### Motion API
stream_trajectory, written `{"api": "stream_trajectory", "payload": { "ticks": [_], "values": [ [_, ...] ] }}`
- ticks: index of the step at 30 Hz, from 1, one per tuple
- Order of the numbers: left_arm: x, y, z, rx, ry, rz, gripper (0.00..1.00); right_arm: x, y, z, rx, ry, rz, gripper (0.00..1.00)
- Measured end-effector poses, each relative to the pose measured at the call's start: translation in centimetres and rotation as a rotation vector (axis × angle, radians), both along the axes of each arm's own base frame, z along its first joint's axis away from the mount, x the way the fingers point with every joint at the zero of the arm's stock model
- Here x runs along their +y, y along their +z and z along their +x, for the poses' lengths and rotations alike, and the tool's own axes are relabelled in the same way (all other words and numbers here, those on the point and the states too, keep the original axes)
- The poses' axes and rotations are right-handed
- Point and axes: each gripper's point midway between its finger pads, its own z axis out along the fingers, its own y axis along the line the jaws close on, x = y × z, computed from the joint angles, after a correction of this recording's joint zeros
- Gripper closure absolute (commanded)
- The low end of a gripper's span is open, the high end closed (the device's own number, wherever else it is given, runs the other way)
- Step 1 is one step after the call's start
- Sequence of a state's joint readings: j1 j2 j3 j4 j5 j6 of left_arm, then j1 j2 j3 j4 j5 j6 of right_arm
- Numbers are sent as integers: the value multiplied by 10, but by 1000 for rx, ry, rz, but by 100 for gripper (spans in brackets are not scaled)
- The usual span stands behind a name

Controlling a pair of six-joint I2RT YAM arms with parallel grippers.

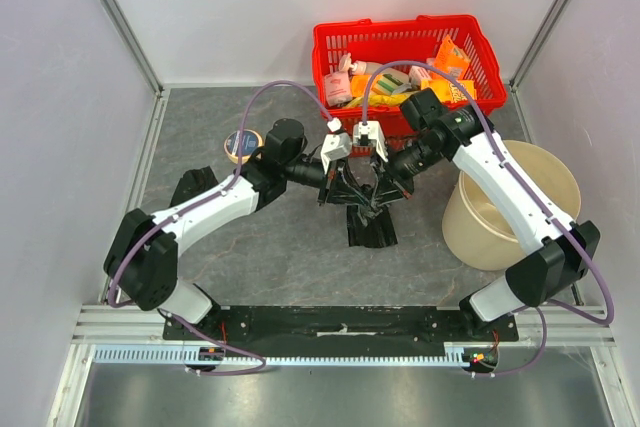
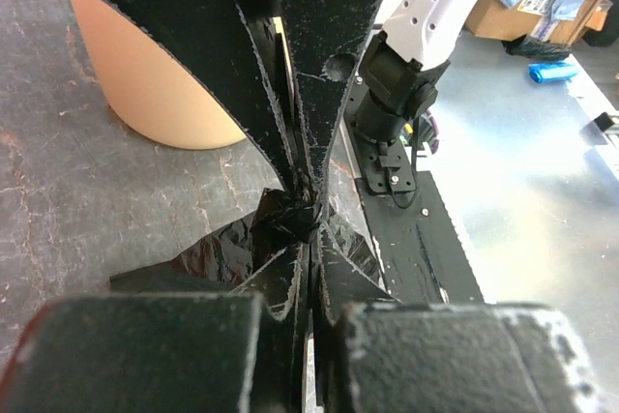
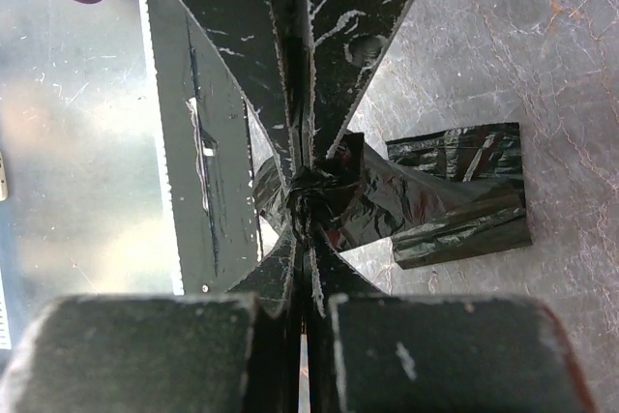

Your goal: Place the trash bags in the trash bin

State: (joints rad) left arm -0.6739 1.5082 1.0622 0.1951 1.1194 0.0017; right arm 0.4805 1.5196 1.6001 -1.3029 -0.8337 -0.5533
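Trash bag [image 1: 370, 232], left hand [image 2: 302, 205] and right hand [image 3: 305, 191] clamped on its bunched end, trash bin [image 1: 485, 234] near

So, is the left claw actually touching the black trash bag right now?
Touching. The left wrist view shows the left claw shut on a bunched fold of the trash bag, with the plastic pinched right at its tips.

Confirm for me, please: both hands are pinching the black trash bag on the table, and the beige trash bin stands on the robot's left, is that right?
Not quite. The top external view shows the trash bin standing on the robot's right, not its left. The rest holds: the left hand and the right hand are both shut on the black trash bag.
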Motion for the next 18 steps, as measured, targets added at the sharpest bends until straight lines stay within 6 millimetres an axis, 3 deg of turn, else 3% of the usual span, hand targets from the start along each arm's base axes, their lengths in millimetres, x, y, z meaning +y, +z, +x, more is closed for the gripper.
{"api": "stream_trajectory", "payload": {
  "ticks": [18],
  "values": [
    [5, -7, 25, -173, 162, 61, 97, 0, -5, 14, -77, -19, -14, 100]
  ]
}}
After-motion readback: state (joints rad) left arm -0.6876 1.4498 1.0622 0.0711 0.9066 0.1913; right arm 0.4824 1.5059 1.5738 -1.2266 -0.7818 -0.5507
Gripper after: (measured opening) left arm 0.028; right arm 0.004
